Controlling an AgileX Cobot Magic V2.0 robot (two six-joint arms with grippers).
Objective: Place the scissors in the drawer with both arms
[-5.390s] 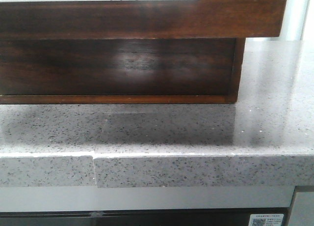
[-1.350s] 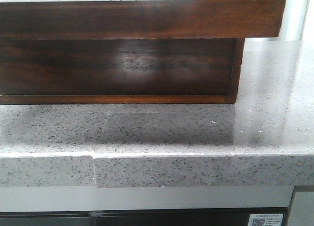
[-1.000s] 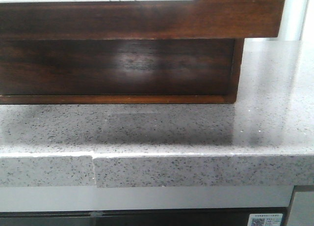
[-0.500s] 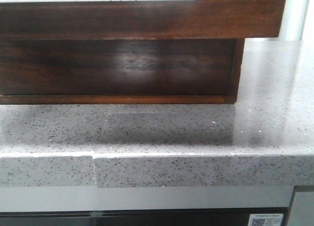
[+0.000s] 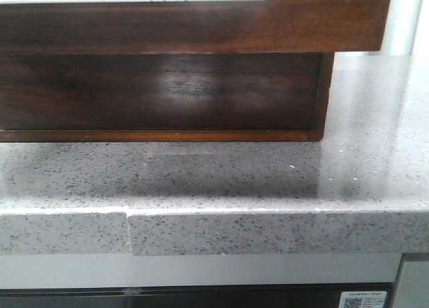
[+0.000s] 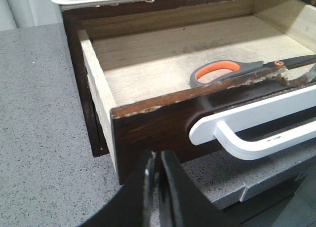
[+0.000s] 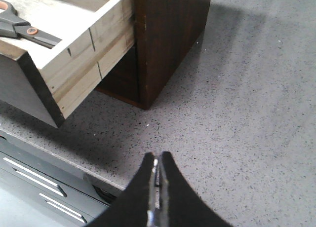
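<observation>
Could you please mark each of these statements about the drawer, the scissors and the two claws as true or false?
1. The drawer is pulled out of its case. True.
2. The scissors lie on the countertop beside the case. False: they lie inside the open drawer, on its pale wooden floor.
3. The left claw is closed and holds nothing. True.
4. The right claw grips the scissors. False: it is closed and empty, over the speckled countertop beside the case.
5. The scissors have blue handles. False: the handle is grey with an orange lining.
</observation>
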